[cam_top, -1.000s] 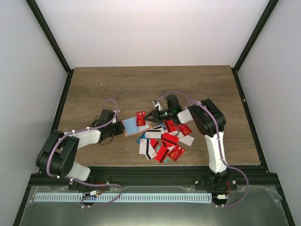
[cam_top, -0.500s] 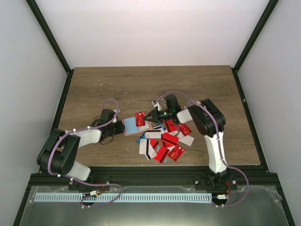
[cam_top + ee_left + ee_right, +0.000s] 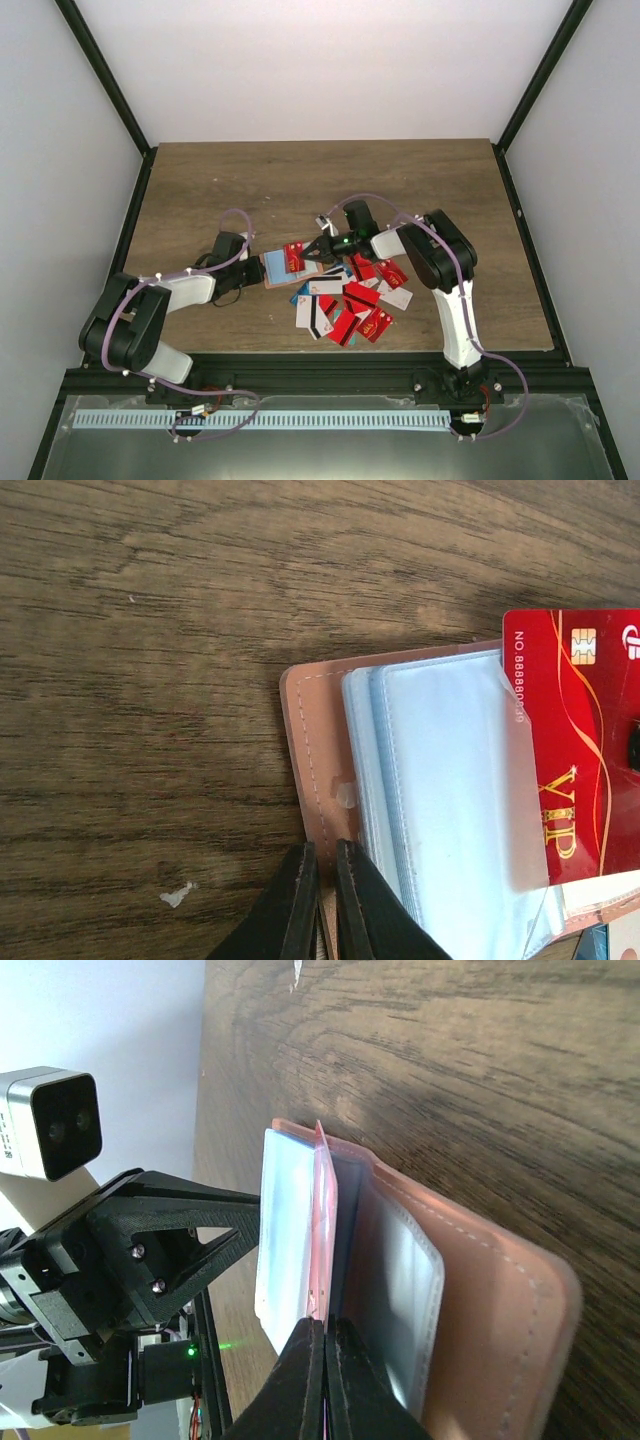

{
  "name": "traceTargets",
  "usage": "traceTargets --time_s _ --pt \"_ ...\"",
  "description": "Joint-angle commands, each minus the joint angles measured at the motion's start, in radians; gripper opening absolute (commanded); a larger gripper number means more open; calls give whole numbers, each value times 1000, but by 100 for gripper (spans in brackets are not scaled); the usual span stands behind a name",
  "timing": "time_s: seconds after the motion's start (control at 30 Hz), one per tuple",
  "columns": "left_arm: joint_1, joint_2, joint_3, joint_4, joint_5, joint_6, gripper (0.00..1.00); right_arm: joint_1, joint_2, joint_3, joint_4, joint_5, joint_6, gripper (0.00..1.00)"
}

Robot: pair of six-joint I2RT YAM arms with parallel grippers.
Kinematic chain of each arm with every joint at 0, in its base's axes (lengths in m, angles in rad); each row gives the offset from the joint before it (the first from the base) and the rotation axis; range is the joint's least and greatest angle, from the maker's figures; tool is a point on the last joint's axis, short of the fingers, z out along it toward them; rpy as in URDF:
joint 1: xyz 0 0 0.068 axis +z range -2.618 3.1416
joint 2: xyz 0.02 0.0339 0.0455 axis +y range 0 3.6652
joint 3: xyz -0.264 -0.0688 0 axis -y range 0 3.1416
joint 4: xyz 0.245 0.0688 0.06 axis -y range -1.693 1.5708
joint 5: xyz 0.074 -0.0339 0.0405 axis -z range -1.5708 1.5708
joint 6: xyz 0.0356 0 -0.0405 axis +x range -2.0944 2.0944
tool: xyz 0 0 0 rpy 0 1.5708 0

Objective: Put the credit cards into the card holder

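A flat, squarish salmon-brown leather-like card holder (image 3: 272, 268) lies open on the dark wood-grain bench (image 3: 300, 180), with its pale blue clear plastic sleeves (image 3: 450, 810) fanned upward.

The left tool (image 3: 256, 271) comes at the card holder from its left side. Its two black fingers stand very narrow and pinch the stitched leather edge of the cover between them; the left wrist view shows that edge running down into the slim gap of the tool (image 3: 322, 850).

The right tool (image 3: 314, 254) reaches in from the card holder's right side, closed tight on a thin red plastic card with gold lettering and a chip (image 3: 572, 730). In the right wrist view the card (image 3: 323, 1230) stands on edge among the sleeves, gripped at its near end by the tool (image 3: 325, 1328). In the left wrist view its left part lies under the top clear sleeve, and the rest is still over the card holder, with only its far end sticking out past the back edge.

Just right of the card holder and slightly nearer the arm bases lies a loose heap of small plastic cards (image 3: 350, 300), mostly red with some white, blue and black-striped ones, overlapping one another flat on the bench.
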Motion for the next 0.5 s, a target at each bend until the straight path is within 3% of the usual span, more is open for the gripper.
traceTargets --time_s 0.0,0.47 --pt "-7 23 -5 -25 -8 10 8 9 21 47 -122 15 -43 1" --pt "-9 27 -10 -19 -4 8 8 32 38 82 -211 -17 -43 1"
